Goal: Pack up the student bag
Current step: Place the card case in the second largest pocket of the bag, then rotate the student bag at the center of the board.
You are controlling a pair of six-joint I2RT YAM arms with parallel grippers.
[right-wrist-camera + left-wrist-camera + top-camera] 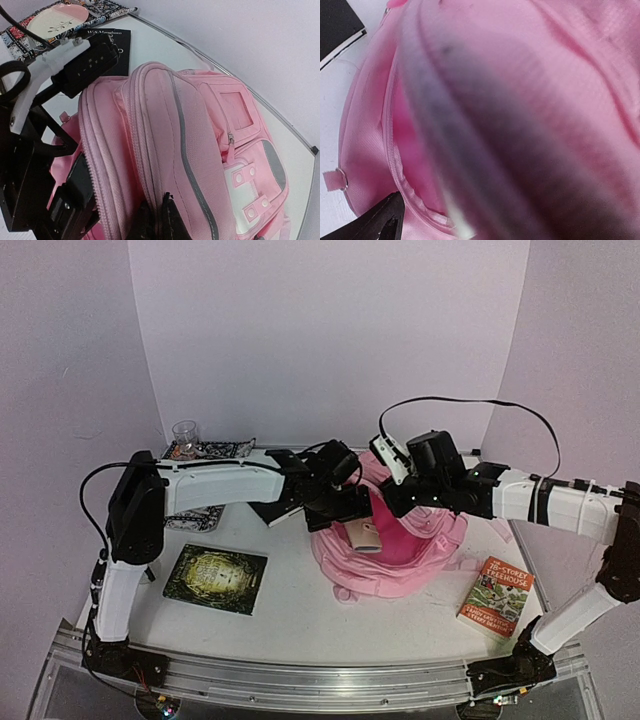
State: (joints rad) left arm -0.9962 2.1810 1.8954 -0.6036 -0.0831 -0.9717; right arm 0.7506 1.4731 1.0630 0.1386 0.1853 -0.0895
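Note:
The pale-pink student bag [400,562] lies in the middle of the table with its main zip open. My left gripper [352,512] is over the opening, shut on a flat pinkish-tan item [365,536] that dips into the bag. In the left wrist view the bag's raised flap is a dark blur across the frame, with the bag's rim [365,145] and one finger [385,220] beside it. My right gripper [392,502] is shut on the bag's zipped rim and holds it up. In the right wrist view its fingers [172,220] pinch the fabric of the bag [200,130].
A green book [215,578] lies at the front left and a Treehouse book [497,597] at the front right. A black book [107,42] lies to the left of the bag. A patterned mat [212,450] with a glass [185,432] and a plate [55,22] is at the back left.

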